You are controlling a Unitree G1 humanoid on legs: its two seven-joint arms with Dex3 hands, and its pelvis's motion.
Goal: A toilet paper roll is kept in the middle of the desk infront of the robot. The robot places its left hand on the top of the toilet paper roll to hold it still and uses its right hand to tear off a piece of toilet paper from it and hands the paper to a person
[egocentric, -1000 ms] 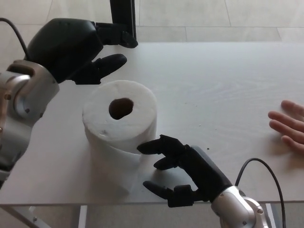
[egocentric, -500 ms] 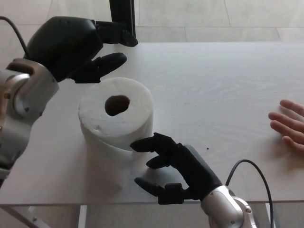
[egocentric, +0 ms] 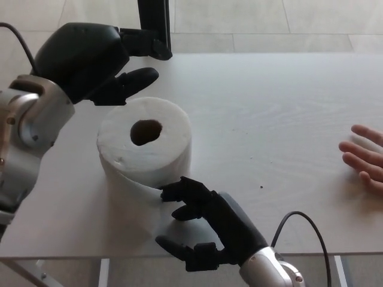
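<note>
The toilet paper roll (egocentric: 145,143) stands upright near the middle of the desk (egocentric: 269,107), core hole facing up, with a loose sheet (egocentric: 140,206) hanging down its near side to the tabletop. You are at the reach-and-grasp step: neither the hold-down nor the tear is yet accomplished. The right hand (egocentric: 200,224) sits just in front of and below the roll, its fingers parted and curled; the upper fingertips (egocentric: 170,192) touch the roll's lower front edge where the loose sheet begins, while the thumb lies beneath them, apart from the fingers, so nothing is pinched yet. The left hand (egocentric: 90,63) hovers behind and above the roll, to the far left of the right hand; its fingers are spread, one fingertip (egocentric: 143,76) extending just past the roll's rear rim without pressing on the top face, and it holds nothing. To the far right of the right hand, a person's hand (egocentric: 365,156) rests palm down at the desk edge, well apart from the roll. The next move, as you should judge it, calls for lowering the left hand flat onto the roll's top to pin it, then closing the right thumb against the fingers on the loose sheet before pulling. An unpinned roll would likely slide or tip when the sheet is tugged.
</note>
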